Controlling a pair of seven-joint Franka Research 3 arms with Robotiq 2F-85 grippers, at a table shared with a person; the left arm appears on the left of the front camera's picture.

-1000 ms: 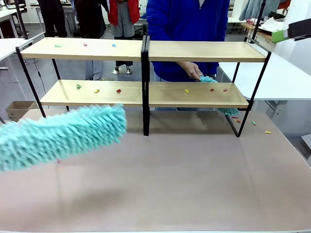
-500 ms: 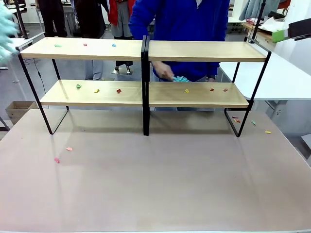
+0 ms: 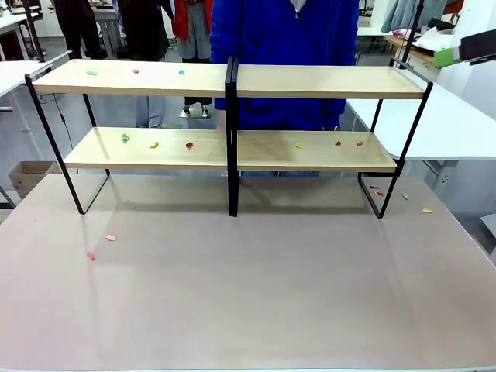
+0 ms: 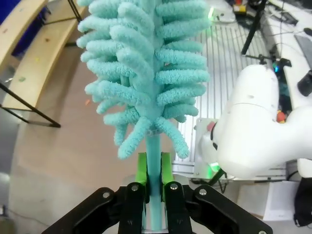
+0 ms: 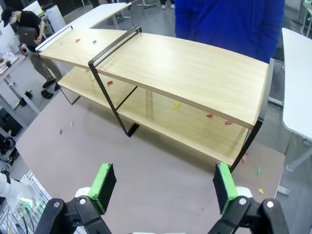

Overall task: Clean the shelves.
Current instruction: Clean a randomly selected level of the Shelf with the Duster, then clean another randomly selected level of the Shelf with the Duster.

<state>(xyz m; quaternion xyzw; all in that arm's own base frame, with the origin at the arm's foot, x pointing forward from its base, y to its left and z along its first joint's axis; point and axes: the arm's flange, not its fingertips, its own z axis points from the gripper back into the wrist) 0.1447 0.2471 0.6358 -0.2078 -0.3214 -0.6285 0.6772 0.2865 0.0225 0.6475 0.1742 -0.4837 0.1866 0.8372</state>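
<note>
With the left fingers (image 4: 142,170) clamped on the duster (image 4: 146,73) handle and the right fingers (image 5: 103,181) spread empty, best lay the duster flat along the shelves (image 3: 310,81) at the desk's (image 3: 248,294) far side, sweeping scraps (image 3: 188,145) off the ends.

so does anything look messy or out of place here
Yes: small coloured scraps litter the shelves, three on the top left board and three on each lower board. More lie on the tabletop, in front of the left foot and beside the right foot. Nothing looks tilted or damaged.
</note>
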